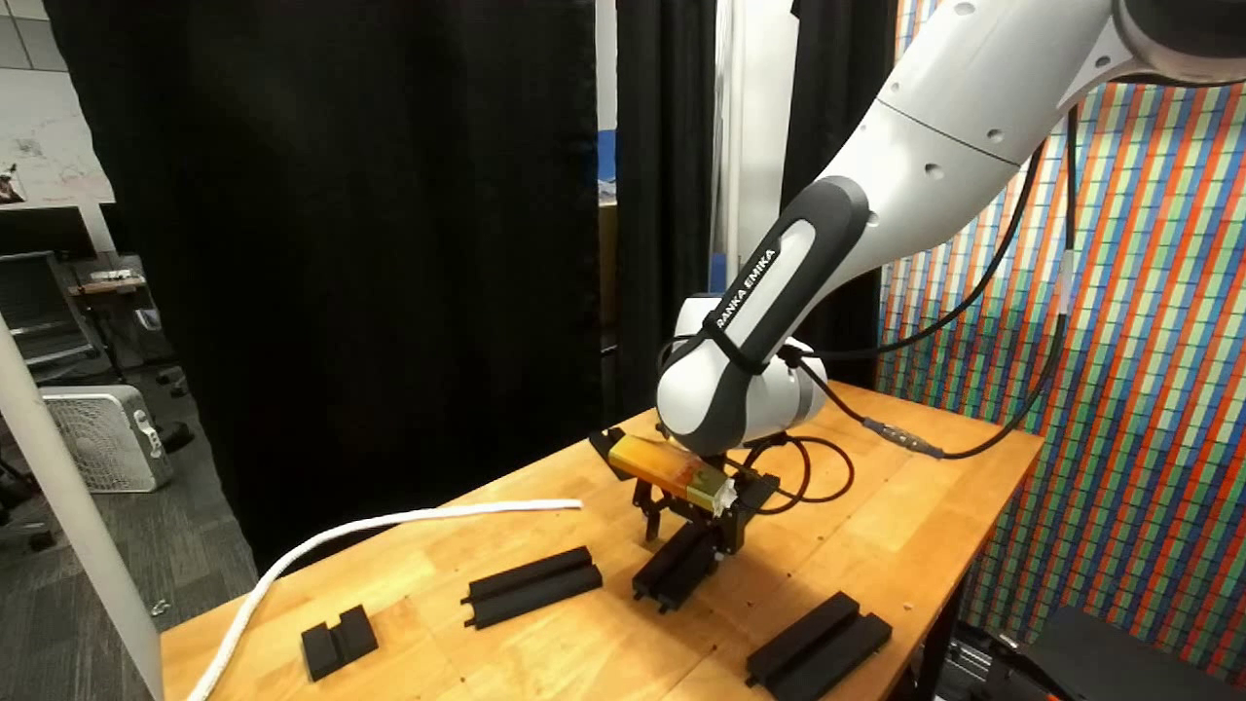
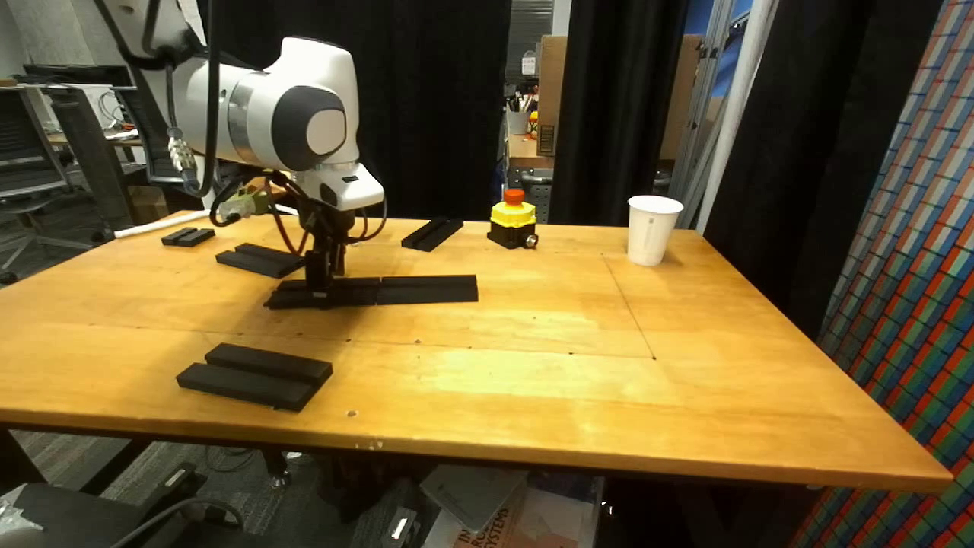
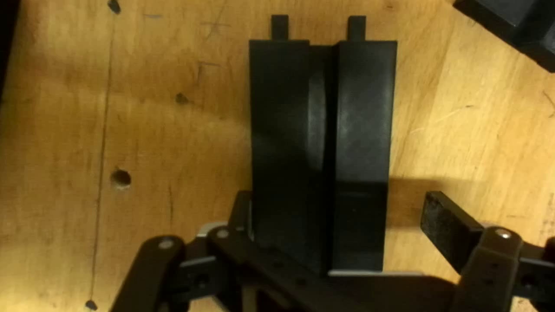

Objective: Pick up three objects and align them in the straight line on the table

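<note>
A slim black grooved bar point(image 3: 364, 108) with two end tabs lies on the wood-grain table point(image 1: 438, 672). My gripper point(image 3: 338, 212) is open and low around it. In the wrist view, the left finger is close against the bar's side and the right finger stands apart. The bar also shows in both exterior views point(image 1: 672, 570) point(image 2: 354, 291), partly behind the gripper point(image 1: 693, 534) point(image 2: 327, 275). A second bar point(image 2: 428, 289) lies end to end with it in line. Another bar point(image 1: 532, 586) lies beside them, angled, also seen in an exterior view point(image 2: 259, 260).
A chunkier black block point(image 1: 818, 647) point(image 2: 255, 375) lies near a table edge. A small stubby block point(image 1: 338, 643) point(image 2: 188, 237) and a white cable point(image 1: 389, 519) lie at one end. Another black bar point(image 2: 432, 234), an emergency stop button point(image 2: 513, 221) and a paper cup point(image 2: 652, 230) stand farther back.
</note>
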`<state>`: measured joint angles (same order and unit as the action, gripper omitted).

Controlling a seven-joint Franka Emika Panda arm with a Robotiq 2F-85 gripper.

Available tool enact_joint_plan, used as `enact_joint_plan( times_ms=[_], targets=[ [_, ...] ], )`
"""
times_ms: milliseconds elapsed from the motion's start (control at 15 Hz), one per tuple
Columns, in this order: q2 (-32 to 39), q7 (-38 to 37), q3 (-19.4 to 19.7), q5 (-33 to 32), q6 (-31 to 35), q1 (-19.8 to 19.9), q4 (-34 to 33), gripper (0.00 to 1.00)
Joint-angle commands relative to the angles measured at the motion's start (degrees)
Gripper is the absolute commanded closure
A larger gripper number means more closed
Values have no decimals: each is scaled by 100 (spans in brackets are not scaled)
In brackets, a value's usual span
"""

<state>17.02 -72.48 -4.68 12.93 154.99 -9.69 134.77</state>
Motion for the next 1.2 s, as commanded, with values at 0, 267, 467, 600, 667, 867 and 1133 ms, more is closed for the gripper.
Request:
enact_joint_plan(
  times_ms=[0, 267, 467, 600, 667, 867, 1133],
  targets=[
    [-64, -24, 124, -34, 79, -45, -67, 0],
    [-410, -150, 284, -314, -369, -103, -229, 0],
    [-714, -22, 129, -139, -893, -23, -454, 0],
    [-830, -2, 51, -171, -1160, -41, -694, 0],
    [-802, 56, -3, -179, -1314, -45, -906, 0],
    [-603, 65, -177, -72, -1761, -80, -1575, 0],
    [-155, -230, -311, -33, -1591, -221, -2233, 0]
  ],
)
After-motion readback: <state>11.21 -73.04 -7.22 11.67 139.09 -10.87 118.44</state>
